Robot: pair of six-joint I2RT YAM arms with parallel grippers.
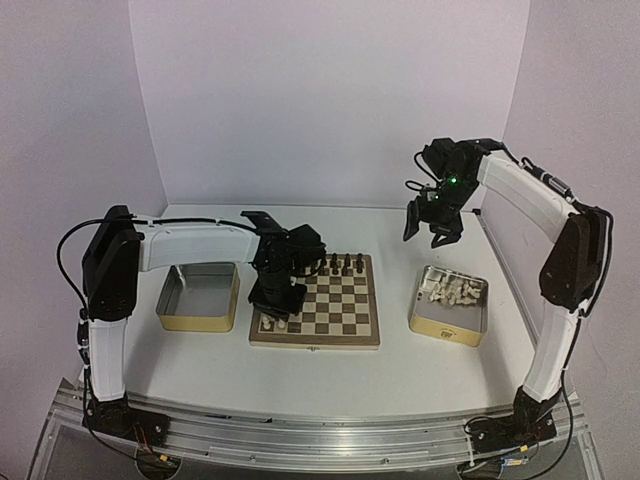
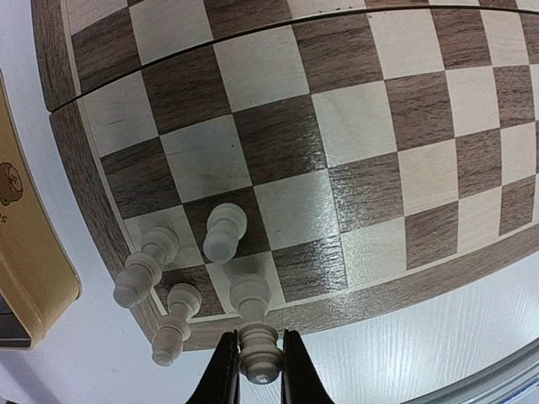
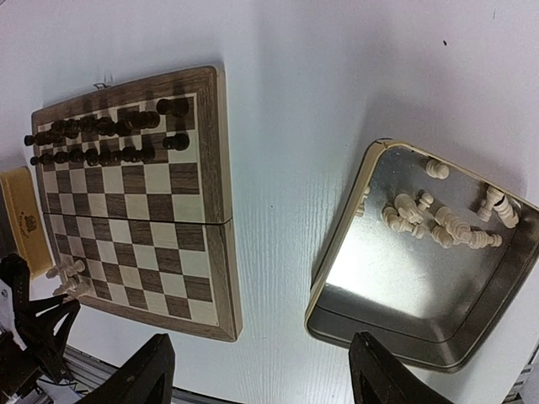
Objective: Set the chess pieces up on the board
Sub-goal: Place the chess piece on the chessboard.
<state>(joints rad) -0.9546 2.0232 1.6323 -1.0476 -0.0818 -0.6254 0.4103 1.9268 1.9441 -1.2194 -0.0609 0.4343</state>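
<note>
Down at the near-left corner of the chessboard (image 1: pixel 340 315) (image 2: pixel 354 126) (image 3: pixel 135 219), the left gripper (image 1: pixel 274 312) (image 2: pixel 258 380) was closed on a cream chess piece (image 2: pixel 253 328). In the left wrist view that piece's long axis ran in line with the fingers (image 2: pixel 221 374). Its ringed end sat pinched between them and its other end pointed away onto a light square in the board's outermost row, just inside the rim. It looked upright, though the lens bent the view too much to be sure. Three more cream pieces (image 1: pixel 270 322) (image 2: pixel 223 231) (image 3: pixel 67 273) stood just beside it on the corner squares, close together but not touching, their axes fanning outward in the wrist view.

The right gripper (image 1: pixel 432 235) (image 3: pixel 265 383) hung high above the worktop (image 1: pixel 330 385), its fingers (image 3: pixel 152 374) spread wide with nothing between them. Below it, right of the board and well apart from it, a rectangular metal tin (image 1: pixel 445 330) (image 3: pixel 379 278) held loose cream pieces (image 1: pixel 450 293) (image 3: pixel 442 225). They lay on their sides, pointing various ways, bunched toward one end of the tin. Dark pieces (image 1: pixel 340 265) (image 3: pixel 101 139) stood in the two rows at the board's far edge. A second tin (image 1: pixel 198 318) (image 2: pixel 25 252) sat near the board's left side.
</note>
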